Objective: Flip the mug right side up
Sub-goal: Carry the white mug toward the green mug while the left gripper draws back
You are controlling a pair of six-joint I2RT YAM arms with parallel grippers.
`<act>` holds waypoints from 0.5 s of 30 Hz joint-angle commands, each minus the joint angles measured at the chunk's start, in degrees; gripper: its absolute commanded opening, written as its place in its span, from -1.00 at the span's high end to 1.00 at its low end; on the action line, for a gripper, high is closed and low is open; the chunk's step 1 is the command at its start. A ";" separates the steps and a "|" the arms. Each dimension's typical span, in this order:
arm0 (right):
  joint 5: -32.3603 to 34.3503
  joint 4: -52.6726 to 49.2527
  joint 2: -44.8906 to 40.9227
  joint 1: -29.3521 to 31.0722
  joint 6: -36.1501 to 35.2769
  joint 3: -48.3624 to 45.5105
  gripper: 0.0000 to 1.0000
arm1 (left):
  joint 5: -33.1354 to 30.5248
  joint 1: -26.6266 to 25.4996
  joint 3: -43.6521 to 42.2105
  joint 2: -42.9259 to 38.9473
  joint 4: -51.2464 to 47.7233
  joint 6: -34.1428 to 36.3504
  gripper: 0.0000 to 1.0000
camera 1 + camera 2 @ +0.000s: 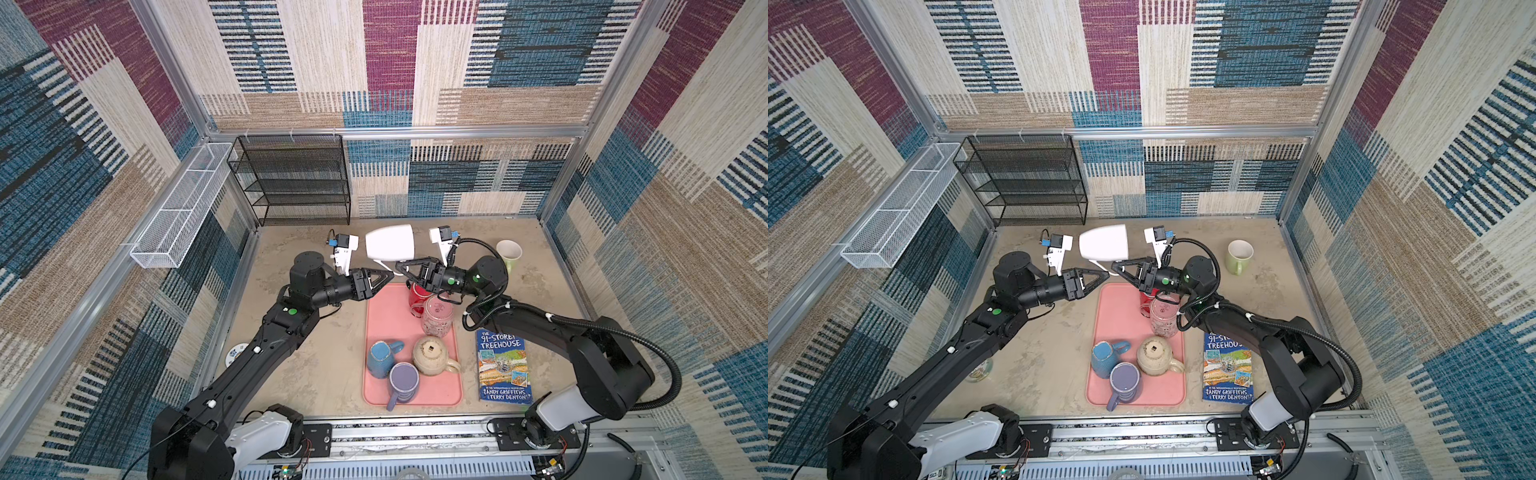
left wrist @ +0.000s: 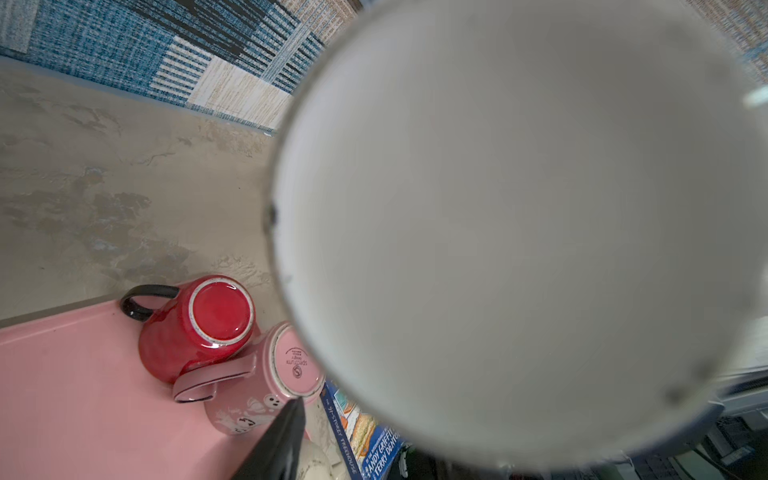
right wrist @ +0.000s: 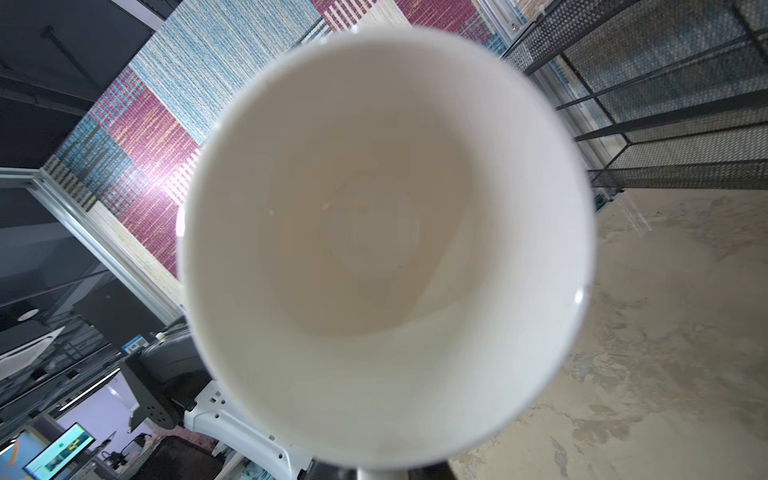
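White mug (image 3: 386, 249) fills both wrist views: the right one looks into its open mouth, the left one at its flat base. In both top views it hangs in the air on its side, over the far end of the pink tray (image 1: 382, 324) or just beyond it, mouth to the right and handle (image 1: 381, 263) on the near side. On that handle the right gripper (image 1: 400, 265) is clamped, and it appears to carry the mug alone. From the left, the left gripper (image 1: 388, 277) sits just beside the handle. Whether it is spread or closed cannot be told, since only one dark finger (image 2: 286, 432) shows. Glazed ceramic like this looks rigid, fairly heavy, slick and breakable, so hung from the handle alone it will likely want to swing. The handle is judged the surest hold; a second pinch across the rim wall would steady the turn.
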 commanded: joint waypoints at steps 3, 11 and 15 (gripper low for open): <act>3.42 -16.97 -4.50 -1.68 -11.85 3.61 1.00 | -2.96 0.04 1.63 -1.51 -6.88 5.59 -0.33; 14.03 -46.81 -9.66 -3.13 -28.83 11.84 1.00 | -7.04 0.03 6.72 -2.56 -20.20 14.71 -0.99; 18.17 -55.82 -10.30 -4.30 -33.15 14.61 1.00 | -12.76 0.02 8.87 -3.28 -26.22 18.33 -0.99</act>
